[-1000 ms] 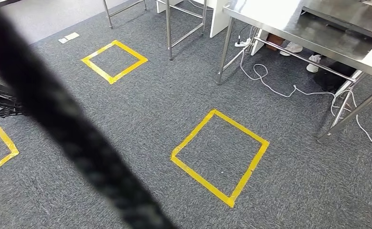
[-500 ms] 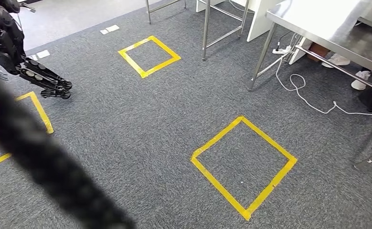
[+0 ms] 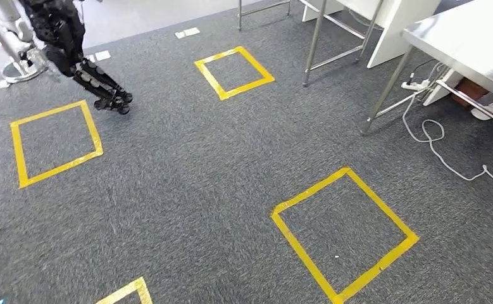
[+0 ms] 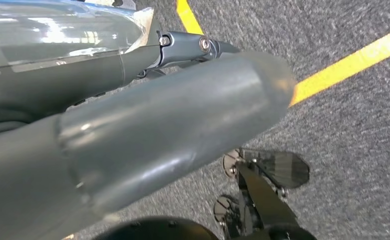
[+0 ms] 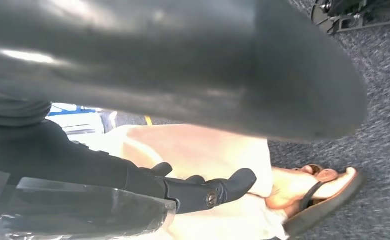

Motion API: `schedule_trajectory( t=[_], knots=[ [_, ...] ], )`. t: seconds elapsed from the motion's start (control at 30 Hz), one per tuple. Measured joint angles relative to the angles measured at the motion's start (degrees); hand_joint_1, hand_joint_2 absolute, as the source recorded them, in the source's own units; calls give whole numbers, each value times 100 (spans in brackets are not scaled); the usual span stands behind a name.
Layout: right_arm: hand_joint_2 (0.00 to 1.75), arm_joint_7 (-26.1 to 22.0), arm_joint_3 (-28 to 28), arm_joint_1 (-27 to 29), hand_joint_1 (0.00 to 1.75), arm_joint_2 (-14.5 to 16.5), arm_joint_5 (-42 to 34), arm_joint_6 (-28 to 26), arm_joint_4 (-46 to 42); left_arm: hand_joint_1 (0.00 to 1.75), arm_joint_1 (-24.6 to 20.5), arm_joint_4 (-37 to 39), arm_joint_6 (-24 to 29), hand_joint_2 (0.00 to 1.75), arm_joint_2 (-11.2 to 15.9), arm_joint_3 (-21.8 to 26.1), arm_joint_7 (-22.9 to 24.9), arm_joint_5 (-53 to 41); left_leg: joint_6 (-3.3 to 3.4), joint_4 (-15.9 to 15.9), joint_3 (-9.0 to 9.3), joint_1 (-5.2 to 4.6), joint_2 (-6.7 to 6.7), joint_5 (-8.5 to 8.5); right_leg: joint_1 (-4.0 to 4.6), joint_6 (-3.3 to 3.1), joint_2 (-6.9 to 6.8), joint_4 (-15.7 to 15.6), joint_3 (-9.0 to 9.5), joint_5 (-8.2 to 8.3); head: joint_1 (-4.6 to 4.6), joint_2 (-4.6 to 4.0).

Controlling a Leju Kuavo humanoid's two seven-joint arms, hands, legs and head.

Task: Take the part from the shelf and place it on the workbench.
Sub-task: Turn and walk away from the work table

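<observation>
I am looking down at grey carpet while turning. The steel workbench point(image 3: 471, 38) stands at the far right, its legs on the carpet. My left hand point(image 4: 132, 125) hangs over the floor, its thick grey thumb across the left wrist view, with dark fingers point(image 4: 182, 47) beside a clear glossy sheet point(image 4: 57, 30). My right hand point(image 5: 157, 65) also hangs low, its dark fingers point(image 5: 203, 192) lying along a similar clear sheet point(image 5: 82, 210). Neither hand holds anything.
Yellow tape squares point(image 3: 342, 231) point(image 3: 234, 73) point(image 3: 57, 142) mark the carpet. A white cable point(image 3: 443, 152) trails under the workbench. A black jointed machine limb point(image 3: 98, 85) hangs at the far left. A person's sandalled foot point(image 5: 308, 190) stands close to my right hand.
The camera has swung left: squares and workbench slid right across the picture. The blurred black band that crossed the view is gone, and the black limb at far left has come in.
</observation>
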Motion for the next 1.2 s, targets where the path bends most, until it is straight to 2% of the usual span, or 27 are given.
schedule_trajectory(
  t=[0.03, 0.07, 0.13, 0.2, 0.23, 0.27, 0.3, 0.33, 0.37, 0.4, 0.47, 0.53, 0.6, 0.67, 0.7, 0.73, 0.77, 0.8, 0.83, 0.9, 0.93, 0.97, 1.03, 1.07, 1.1, 1.17, 1.2],
  knots=[
    [0, 8, 0, -10, 0, 2, 0, -2, -1, 0, 3, 0, -1, 0, 0, -8, 1, -4, 48, -28, 2, -4, -56, 25, -6, 33, -2, 16, 7, -18, -5, 1],
    [0, 19, 0, -14, 0, 3, 1, -3, -1, 0, 5, 0, -2, 0, 1, -14, 3, -10, 100, -63, 7, -2, -113, 59, -12, 50, 74, 91, -11, -76, -1, 1],
    [0, 41, 0, -4, 0, 6, 4, -4, 2, 0, 0, -1, -4, 0, 4, -22, 9, -24, 181, -118, 9, 15, -225, 119, -48, 21, 370, 597, -246, -352, 15, 1],
    [0, 54, 0, 12, 0, 5, 17, -5, 6, 0, -7, -1, -5, 0, 9, -26, 17, -36, 208, -123, -15, 6, -360, 136, -77, -13, 577, 1358, -619, -657, 29, 1],
    [0, 58, 0, 18, 0, 4, 28, -5, 8, 0, -8, -1, -5, 0, 10, -26, 23, -39, 209, -122, -18, 1, -435, 137, -83, 8, 609, 1590, -746, -710, 28, 1],
    [0, 62, 0, 24, 0, 2, 39, -5, 8, 0, -7, 0, -5, 0, 10, -26, 29, -40, 207, -118, -17, -2, -517, 137, -88, 52, 626, 1616, -777, -666, 28, 1],
    [0, 63, 0, 29, 0, -1, 48, -5, 8, 0, -6, 0, -5, 0, 10, -27, 35, -40, 205, -115, -10, -3, -599, 137, -95, 109, 649, 1418, -701, -532, 29, 1],
    [0, 64, 0, 31, 0, -3, 58, -5, 8, 0, -6, 0, -5, 0, 9, -27, 39, -41, 197, -112, -2, -2, -676, 136, -109, 166, 705, 1043, -541, -344, 31, 1],
    [0, 65, 0, 33, 0, -6, 63, -5, 9, 0, -7, 0, -5, 0, 8, -28, 40, -43, 180, -105, 1, -7, -746, 135, -126, 203, 811, 638, -377, -169, 34, 1],
    [0, 65, 0, 32, 0, -6, 68, -5, 10, 0, -9, 0, -4, 0, 7, -28, 42, -44, 154, -95, -2, -17, -810, 131, -137, 204, 896, 318, -252, -36, 36, 1],
    [0, 65, 1, 21, 0, -3, 75, -5, 13, 0, -8, 0, -3, 0, 7, -28, 43, -46, 89, -83, -28, -29, -908, 132, -124, 141, 977, 70, -161, 58, 32, 1],
    [0, 65, 1, 4, 0, -2, 78, -5, 13, 0, 5, 0, -3, 0, 8, -28, 44, -46, 27, -71, -64, -3, -969, 136, -116, 47, 876, 61, -136, 89, 22, 1],
    [0, 65, 0, 4, 0, -2, 87, -5, 13, 0, 11, 0, -2, 0, 9, -30, 45, -46, -16, 154, -183, 8, -765, -17, -130, -51, 756, 38, -120, 121, 3, 1],
    [0, 58, 1, 24, 0, 0, 107, -5, 13, 0, 2, 0, -2, 0, 5, -32, 44, -45, -43, 816, -493, 0, -445, -394, -104, -129, 615, 26, -120, 119, -20, 1],
    [0, 53, 2, 33, 0, -1, 121, -4, 13, 0, -2, 0, 0, 0, 3, -32, 45, -41, -56, 1210, -679, 5, -368, -569, -81, -155, 537, 27, -123, 113, -29, 1],
    [0, 47, 5, 39, 0, -2, 138, -4, 13, 0, -1, 0, 2, 0, 2, -32, 46, -31, -65, 1504, -816, 11, -328, -664, -62, -166, 458, 28, -127, 105, -27, 1],
    [0, 41, 9, 40, 0, -3, 156, -3, 13, 0, 2, 0, 5, 0, 1, -31, 49, -19, -70, 1609, -861, 18, -304, -654, -48, -173, 386, 28, -136, 99, -28, 1],
    [0, 37, 14, 39, 0, -4, 173, -2, 13, 0, 6, 0, 9, 0, 1, -30, 51, -6, -69, 1479, -785, 24, -279, -539, -40, -180, 320, 29, -140, 92, -28, 1],
    [0, 33, 19, 35, 0, -3, 186, -1, 13, 0, 7, 0, 12, 0, 2, -30, 54, 5, -62, 1139, -593, 28, -225, -362, -37, -182, 257, 29, -141, 82, -29, 1],
    [0, 28, 23, 28, 0, -2, 206, 3, 13, 0, -2, 0, 16, 0, 2, -30, 57, 19, -30, 353, -157, 18, 4, -96, -6, -160, 149, 33, -102, 51, -26, 1],
    [0, 27, 25, 26, 0, -2, 215, 4, 13, 0, -9, 0, 19, 0, 2, -31, 58, 31, -9, 109, -23, 3, 83, -37, 13, -134, 104, 36, -81, 35, -17, 1],
    [0, 25, 26, 21, 0, -4, 228, 5, 13, 0, -12, 0, 21, 0, 2, -30, 58, 41, 13, 14, 20, -18, 114, -29, 29, -108, 61, 36, -56, 26, -5, 1],
    [0, 21, 37, 4, 0, -5, 256, 7, 12, 0, -8, 0, 36, 0, 2, -23, 61, 62, 81, -18, 7, -39, -8, 16, 35, -48, -8, 36, -34, 15, 8, 1],
    [0, 20, 48, -4, 0, -7, 269, 7, 11, 0, -4, 0, 45, 0, 0, -19, 62, 65, 124, -55, 9, -36, -65, 47, 25, -23, 55, 76, -40, -19, 10, 1],
    [0, 19, 60, -1, 0, -7, 279, 8, 12, 0, -5, 0, 54, 0, -2, -16, 63, 67, 174, -92, 13, -26, -125, 84, 13, -14, 180, 205, -95, -104, 10, 1],
    [0, 19, 81, 17, 0, -12, 292, 10, 13, 0, -12, 0, 64, 0, -4, -14, 62, 70, 236, -133, 3, -19, -249, 132, -27, -44, 496, 820, -377, -420, 20, 1],
    [0, 19, 88, 27, 0, -13, 297, 10, 14, 0, -14, 0, 66, 0, -4, -14, 62, 72, 250, -132, -11, -21, -318, 143, -42, -62, 577, 1217, -566, -584, 23, 1]
  ],
)
